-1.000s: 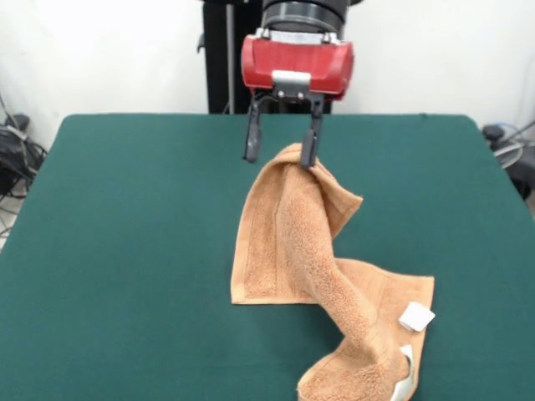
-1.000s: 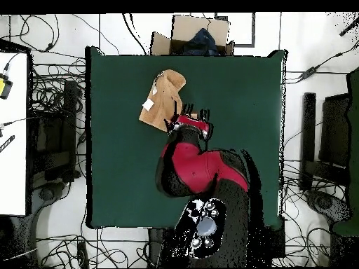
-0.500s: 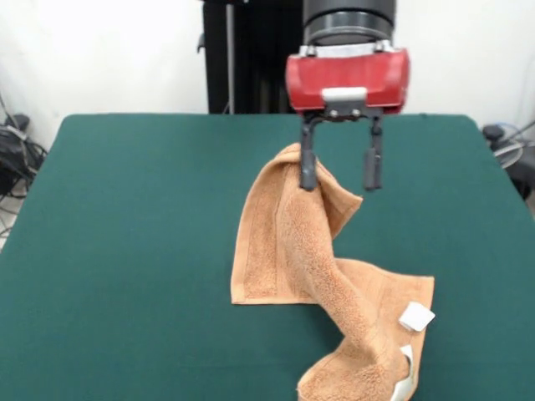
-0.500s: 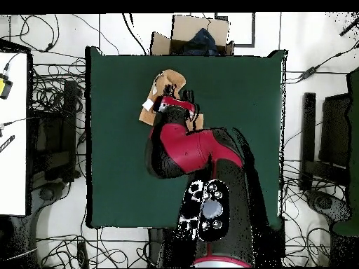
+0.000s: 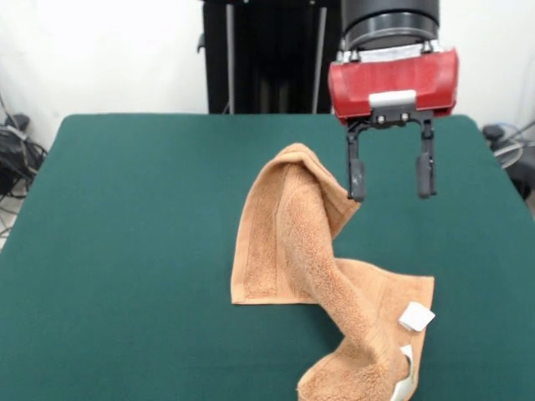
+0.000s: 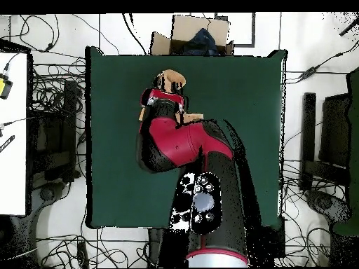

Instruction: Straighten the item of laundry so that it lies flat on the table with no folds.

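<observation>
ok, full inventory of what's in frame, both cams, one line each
towel: 1, light orange-tan, right of the table's middle in the front view, twisted and folded over itself, one end raised in a hump
tags: small, white, on the towel's near right edge; exact count unclear
table: 1, dark green top, fills most of the front view
cardboard box: 1, brown, something dark inside, beyond the table's top edge in the overhead view
cables: many, dark, on the floor around the table
white surface: 1, at the overhead view's left edge
arm: 1, red and black, reaching over the towel
gripper: 1, red body, dark fingers, open, holding nothing, right of the towel's hump
</observation>
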Controlling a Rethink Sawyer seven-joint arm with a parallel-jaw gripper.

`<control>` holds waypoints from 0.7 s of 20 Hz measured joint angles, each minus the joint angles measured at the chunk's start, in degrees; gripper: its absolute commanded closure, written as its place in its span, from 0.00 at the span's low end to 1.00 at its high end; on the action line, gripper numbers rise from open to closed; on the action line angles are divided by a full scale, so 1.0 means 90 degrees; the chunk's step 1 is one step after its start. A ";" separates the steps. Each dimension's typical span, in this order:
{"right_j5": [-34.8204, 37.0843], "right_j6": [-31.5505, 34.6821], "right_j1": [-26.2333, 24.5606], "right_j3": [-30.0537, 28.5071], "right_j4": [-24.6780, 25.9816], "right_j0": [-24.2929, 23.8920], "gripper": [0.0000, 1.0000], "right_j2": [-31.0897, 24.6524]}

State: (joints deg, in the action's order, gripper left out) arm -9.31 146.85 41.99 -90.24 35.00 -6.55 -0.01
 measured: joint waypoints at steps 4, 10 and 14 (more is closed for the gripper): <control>0.0000 0.0000 -0.0001 0.0086 -0.0010 0.0024 0.00 0.0000; 0.0001 0.0000 -0.0006 0.0224 -0.0048 0.0057 0.00 0.0001; 0.0001 0.0000 -0.0059 0.0381 -0.0131 0.0216 0.00 0.0035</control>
State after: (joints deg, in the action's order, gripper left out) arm -9.30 146.85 41.46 -86.80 33.82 -4.61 0.31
